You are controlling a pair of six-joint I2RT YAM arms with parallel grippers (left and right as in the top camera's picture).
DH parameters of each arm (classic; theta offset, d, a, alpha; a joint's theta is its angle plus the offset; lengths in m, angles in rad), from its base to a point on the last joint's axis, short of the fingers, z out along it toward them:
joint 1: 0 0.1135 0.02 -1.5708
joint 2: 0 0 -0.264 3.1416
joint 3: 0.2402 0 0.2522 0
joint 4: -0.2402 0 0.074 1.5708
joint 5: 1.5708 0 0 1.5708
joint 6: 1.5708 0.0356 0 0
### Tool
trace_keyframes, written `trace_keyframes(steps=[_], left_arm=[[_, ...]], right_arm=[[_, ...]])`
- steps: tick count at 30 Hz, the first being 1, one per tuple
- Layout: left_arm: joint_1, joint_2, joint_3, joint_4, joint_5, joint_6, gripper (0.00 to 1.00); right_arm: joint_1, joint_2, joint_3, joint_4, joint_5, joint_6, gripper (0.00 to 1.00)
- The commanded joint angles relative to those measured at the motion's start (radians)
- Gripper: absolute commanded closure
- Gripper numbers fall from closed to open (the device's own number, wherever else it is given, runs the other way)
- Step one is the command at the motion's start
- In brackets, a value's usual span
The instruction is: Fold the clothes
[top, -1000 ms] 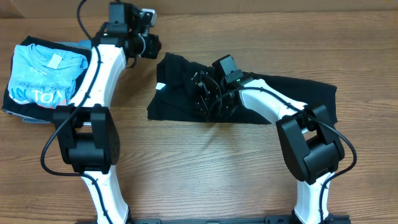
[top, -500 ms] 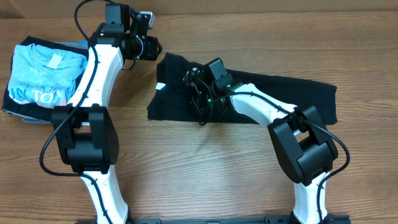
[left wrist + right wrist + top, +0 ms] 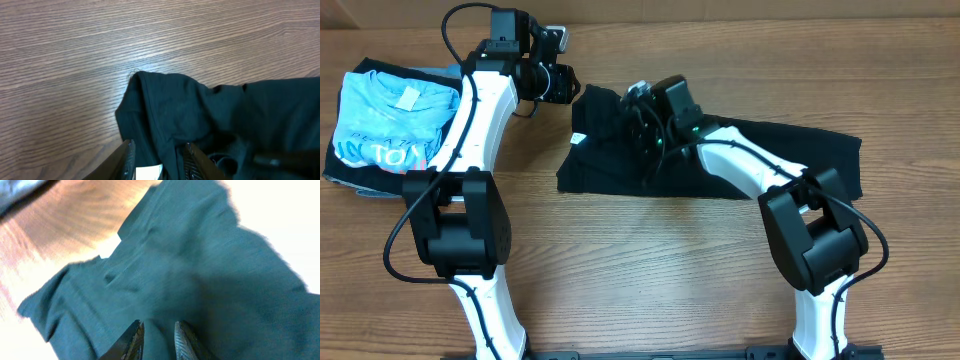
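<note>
Right tool (image 3: 158, 326) shifted toward far edge of black T-shirt (image 3: 760, 160), narrow gap, grip unclear; left tool (image 3: 158, 145) narrowly parted, unmoved.

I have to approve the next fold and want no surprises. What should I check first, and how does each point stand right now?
1. Black T-shirt lying flat on the table: not ok, rumpled at its left end.
2. Fabric between the fingers of the left tool: ok.
3. Left tool's grip firm: cannot tell.
4. Right tool over the shirt: ok; its grip: cannot tell, blurred view.
5. Light blue T-shirt clear of the black one: ok.
</note>
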Motion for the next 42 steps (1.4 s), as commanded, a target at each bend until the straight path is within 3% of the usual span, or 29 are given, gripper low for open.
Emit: trace_keyframes(steps=[1, 5, 10, 19, 33, 42], left_arm=[[-0.001, -0.003, 0.02, -0.012, 0.008, -0.005, 0.64], [-0.001, -0.003, 0.018, -0.018, -0.014, -0.001, 0.59], [-0.001, -0.003, 0.018, -0.035, -0.028, 0.0, 0.55], [-0.001, -0.003, 0.017, -0.043, -0.047, -0.001, 0.55], [-0.001, -0.003, 0.017, -0.045, -0.046, -0.001, 0.55], [-0.001, -0.003, 0.017, -0.049, -0.046, -0.001, 0.55]], right_arm=[[-0.012, 0.005, 0.029, -0.024, -0.019, 0.035, 0.71], [-0.012, 0.005, 0.031, -0.075, -0.2, 0.035, 0.72], [-0.014, 0.005, 0.031, -0.163, -0.22, -0.021, 0.73], [-0.011, 0.006, -0.007, -0.211, -0.064, -0.101, 0.73], [0.004, 0.02, -0.024, -0.268, -0.154, -0.04, 0.76], [0.009, 0.053, -0.024, -0.165, -0.034, -0.04, 0.76]])
